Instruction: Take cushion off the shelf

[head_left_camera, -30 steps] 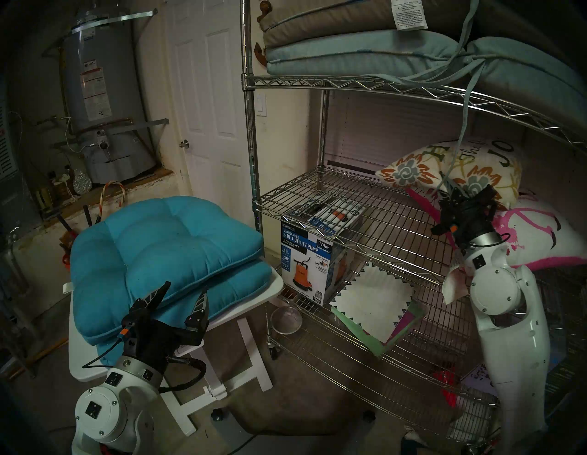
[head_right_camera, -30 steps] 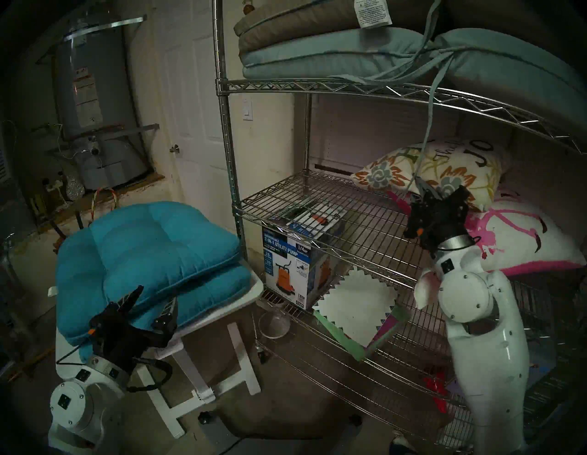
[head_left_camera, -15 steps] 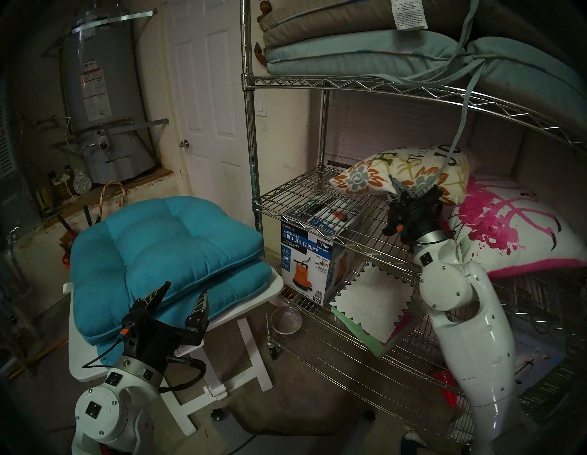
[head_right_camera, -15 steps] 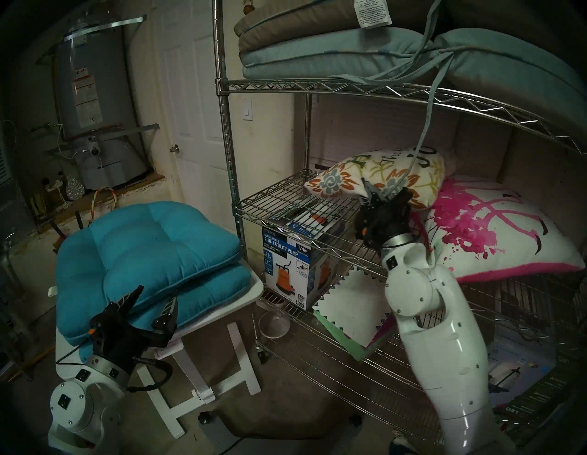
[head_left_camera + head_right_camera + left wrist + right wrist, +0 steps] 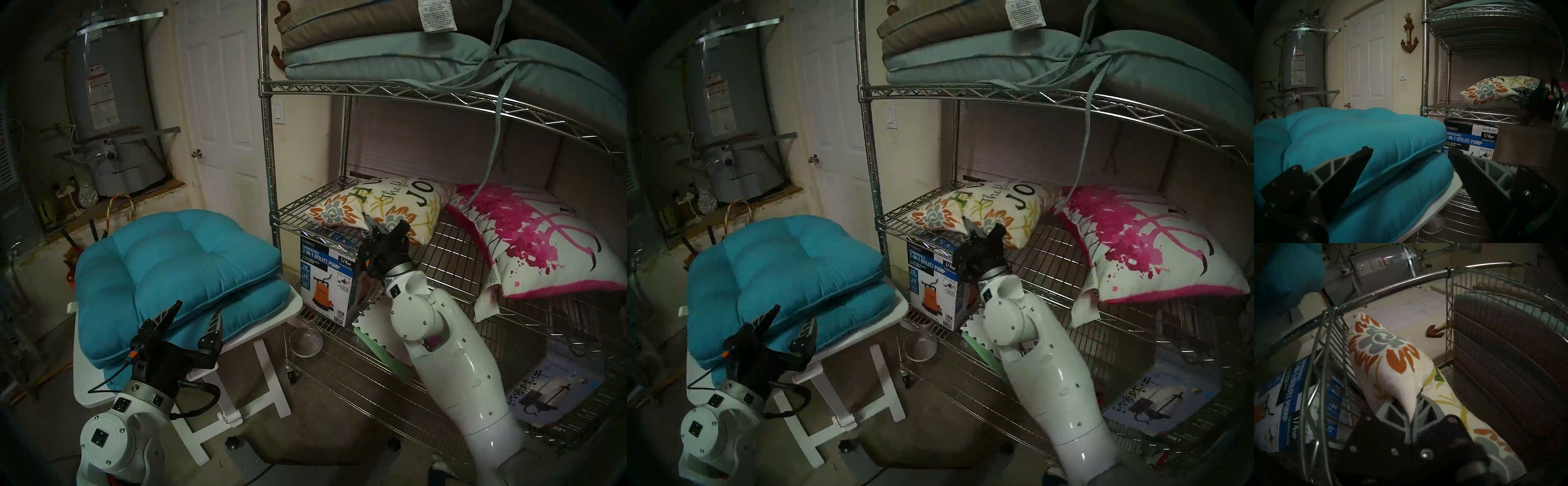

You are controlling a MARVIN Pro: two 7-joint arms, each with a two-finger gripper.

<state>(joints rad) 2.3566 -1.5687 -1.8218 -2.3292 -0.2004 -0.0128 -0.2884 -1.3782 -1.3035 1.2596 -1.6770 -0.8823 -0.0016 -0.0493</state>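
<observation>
The robot is at the step of pulling the flower cushion (image 5: 380,207) off the shelf (image 5: 441,268). The right fingers (image 5: 1412,405) are pressed together and pinch a fold at the cushion's front edge, so the cushion sits right between them. The cushion lies on the middle rack, at its left front corner, and its near edge hangs a little past the wire rim. It is not off yet. A pink cushion (image 5: 539,244) lies beside it on the same rack, and the two look close or just touching at one corner. A pump box (image 5: 325,281) stands on the rack below. The next move likely calls for letting go of the cushion and leaving it on the rack for now; on the bench (image 5: 291,305), two blue cushions (image 5: 176,264) are already piled. The grip is only on a small fold, so it could slip. The left fingers (image 5: 195,314) are spread wide and hold nothing, just near the blue pile.
</observation>
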